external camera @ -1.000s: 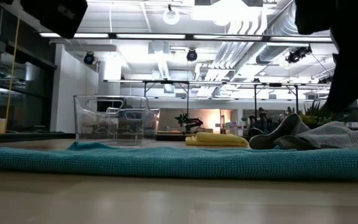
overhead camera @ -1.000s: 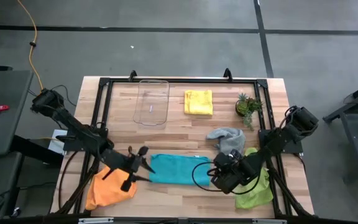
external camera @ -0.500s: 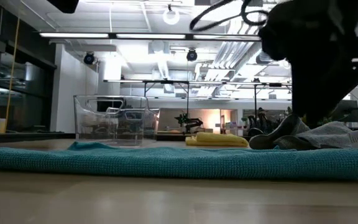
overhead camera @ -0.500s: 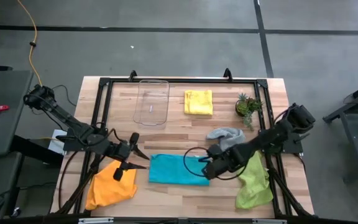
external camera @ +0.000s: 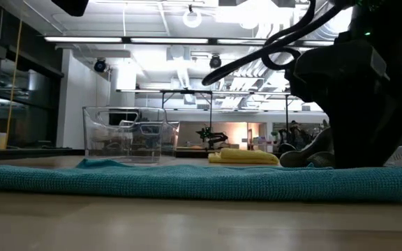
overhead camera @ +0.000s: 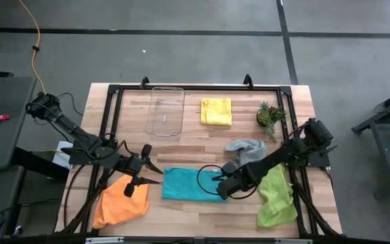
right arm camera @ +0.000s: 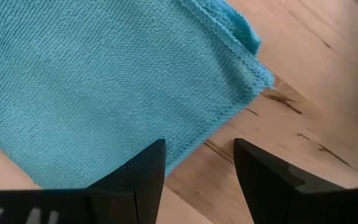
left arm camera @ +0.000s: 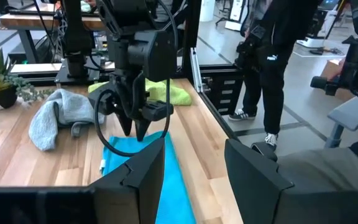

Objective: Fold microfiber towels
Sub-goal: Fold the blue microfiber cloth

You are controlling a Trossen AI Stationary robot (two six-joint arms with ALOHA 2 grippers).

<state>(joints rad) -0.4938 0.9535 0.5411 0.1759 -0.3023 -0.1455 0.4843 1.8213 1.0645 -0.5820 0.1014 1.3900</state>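
Teal towel flat, long axis left-right between arms; right gripper, left gripper parted.

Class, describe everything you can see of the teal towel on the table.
The teal towel is a soft, knitted-looking cloth with a stitched edge, lying flat as a rectangle near the table's front, apparently folded. The orange towel lies off one end. The open right gripper hangs over its other end; the open left gripper waits beside it.
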